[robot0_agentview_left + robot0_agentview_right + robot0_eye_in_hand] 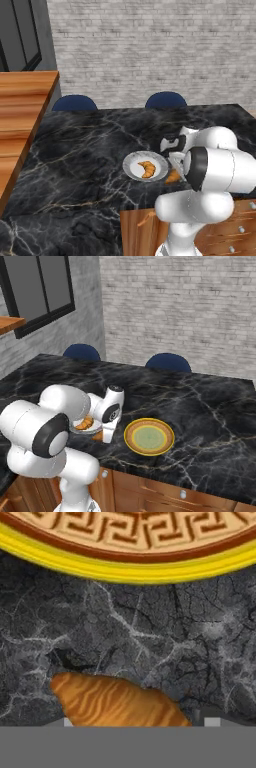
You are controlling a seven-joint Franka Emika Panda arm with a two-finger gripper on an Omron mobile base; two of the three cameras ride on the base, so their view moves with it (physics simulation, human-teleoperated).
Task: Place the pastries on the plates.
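Croissant (147, 169) already on white-grey plate (131, 161), off to one side of the gripper (173, 165). Second pastry (117, 701) on the black marble counter (150, 642), right under the jaws, at the near edge of the hand view. Yellow-rimmed plate (125, 564) just ahead of the jaws, pastry not touching it. Jaw state: cannot tell. Two pale tips flank the pastry at the bottom of the hand view, but contact not visible, opening not readable.

Handling, judged: wedge-like lump, light, baked, probably crumbly; ridged golden-orange surface should give decent friction. Best taken across the narrow width near mid-length, gentle squeeze, not on the tapered end. Crushing more likely than slipping.

Materials: counter glossy veined stone, hard, flat. Plate shallow, round, glazed yellow rim (129, 443), brown band, key-pattern ring, greenish centre. Low rim, so little lift needed to clear it.
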